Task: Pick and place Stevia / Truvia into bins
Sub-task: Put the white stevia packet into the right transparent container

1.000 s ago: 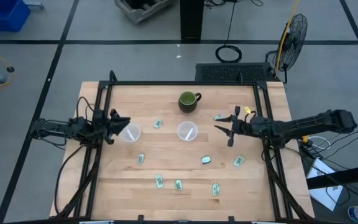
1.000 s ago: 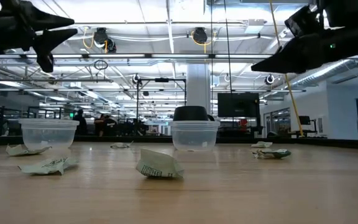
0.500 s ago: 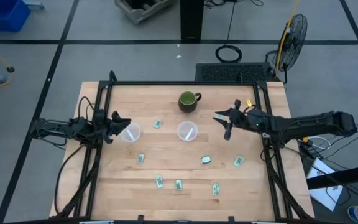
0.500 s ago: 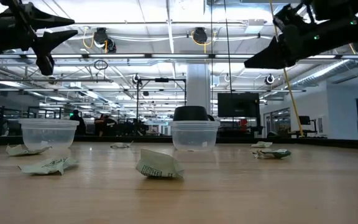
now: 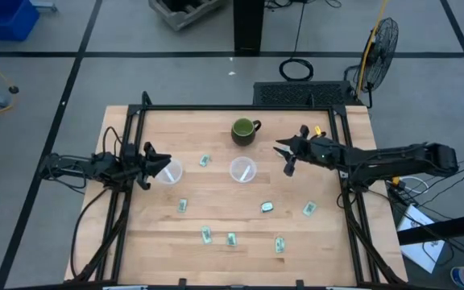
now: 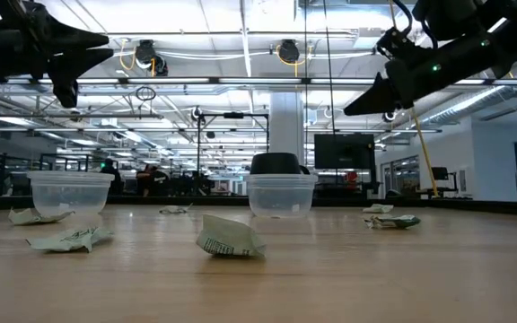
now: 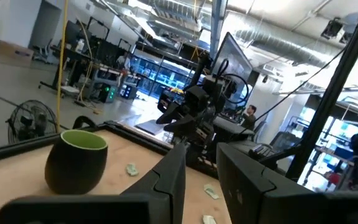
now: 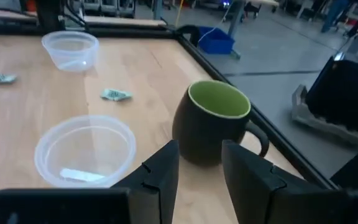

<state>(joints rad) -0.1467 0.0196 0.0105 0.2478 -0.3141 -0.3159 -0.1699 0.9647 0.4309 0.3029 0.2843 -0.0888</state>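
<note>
Several pale green-and-white Stevia sachets lie flat on the wooden table, among them one (image 5: 205,160) between the cups and a row near the near edge (image 5: 231,238). Two clear cups stand upright: the left cup (image 5: 168,171) and the middle cup (image 5: 242,170). In the right wrist view the middle cup (image 8: 86,149) holds one sachet (image 8: 76,175). My left gripper (image 5: 156,165) hovers open beside the left cup, above rim height (image 6: 88,54). My right gripper (image 5: 282,159) hangs open in the air right of the middle cup, near the mug.
A dark green mug (image 5: 244,130) stands near the far edge, just left of my right gripper, and stands near the middle of the right wrist view (image 8: 213,121). A black frame (image 5: 232,108) borders the table. More sachets lie at the right (image 5: 308,209) and middle (image 5: 267,207).
My right gripper has travelled toward the table's left and far edge, closing on the mug, and stayed open. The left gripper has kept its place by the left cup. No sachet or cup has moved.
</note>
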